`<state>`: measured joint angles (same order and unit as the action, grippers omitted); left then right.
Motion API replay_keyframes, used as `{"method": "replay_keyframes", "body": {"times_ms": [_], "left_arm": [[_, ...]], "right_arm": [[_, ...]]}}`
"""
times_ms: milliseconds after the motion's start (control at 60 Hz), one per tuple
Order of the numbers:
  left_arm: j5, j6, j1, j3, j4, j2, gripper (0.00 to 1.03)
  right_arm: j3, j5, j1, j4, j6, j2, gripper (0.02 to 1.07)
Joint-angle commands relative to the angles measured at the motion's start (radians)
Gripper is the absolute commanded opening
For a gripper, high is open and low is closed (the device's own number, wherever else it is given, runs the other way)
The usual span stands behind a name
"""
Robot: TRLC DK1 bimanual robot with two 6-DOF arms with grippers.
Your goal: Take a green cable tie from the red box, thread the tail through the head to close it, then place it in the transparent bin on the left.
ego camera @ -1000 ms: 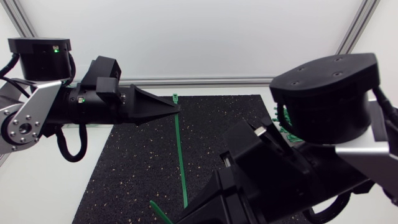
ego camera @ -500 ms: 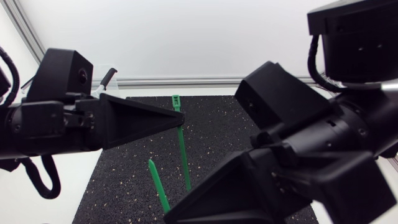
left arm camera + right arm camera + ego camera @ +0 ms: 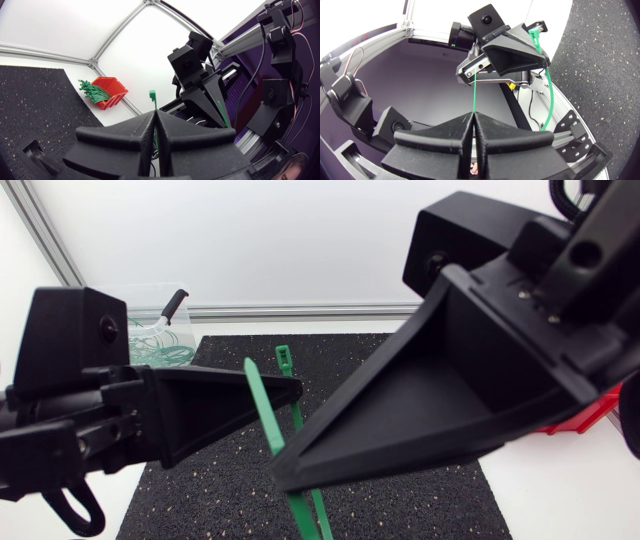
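One green cable tie (image 3: 284,361) is held up in the air between both grippers. My left gripper (image 3: 293,388) is shut on the strap just under the head, which sticks up past its fingertips (image 3: 152,95). My right gripper (image 3: 281,473) is shut on the tail (image 3: 262,410), and the thin tail end rises beyond its tips (image 3: 475,92). The strap bends in a loop below the grippers. Tail tip and head stand side by side, a little apart. The red box (image 3: 114,93) holds a bunch of green ties (image 3: 92,90). The transparent bin (image 3: 153,338) sits at the back left with looped ties inside.
A black speckled mat (image 3: 400,375) covers the middle of the white table under both arms. Only a sliver of the red box (image 3: 592,414) shows at the right edge, behind my right arm. A black-handled object (image 3: 175,304) leans at the bin.
Both grippers have risen toward the head camera and look much larger. The tail has swung up from low on the mat to beside the head.
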<state>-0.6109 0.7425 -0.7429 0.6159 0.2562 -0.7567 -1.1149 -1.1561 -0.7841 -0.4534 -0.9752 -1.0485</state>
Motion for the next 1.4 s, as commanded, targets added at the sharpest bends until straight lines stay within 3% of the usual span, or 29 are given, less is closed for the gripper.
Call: {"method": "replay_keyframes", "body": {"times_ms": [0,333,550,1383], "left_arm": [[0.013,-0.026,-0.009,-0.021,0.031,0.014,0.04],[0.077,-0.127,-0.030,-0.051,0.060,0.010,0.04],[0.148,-0.215,-0.042,-0.065,0.091,-0.032,0.04],[0.165,-0.233,-0.003,-0.015,0.146,-0.099,0.04]], "right_arm": [[-0.045,-0.016,0.020,-0.031,-0.062,-0.018,0.08],[-0.132,-0.022,0.080,-0.166,-0.068,-0.084,0.08],[-0.138,-0.019,0.114,-0.186,-0.071,-0.114,0.08],[-0.040,-0.014,0.178,-0.188,-0.068,-0.142,0.08]]}}
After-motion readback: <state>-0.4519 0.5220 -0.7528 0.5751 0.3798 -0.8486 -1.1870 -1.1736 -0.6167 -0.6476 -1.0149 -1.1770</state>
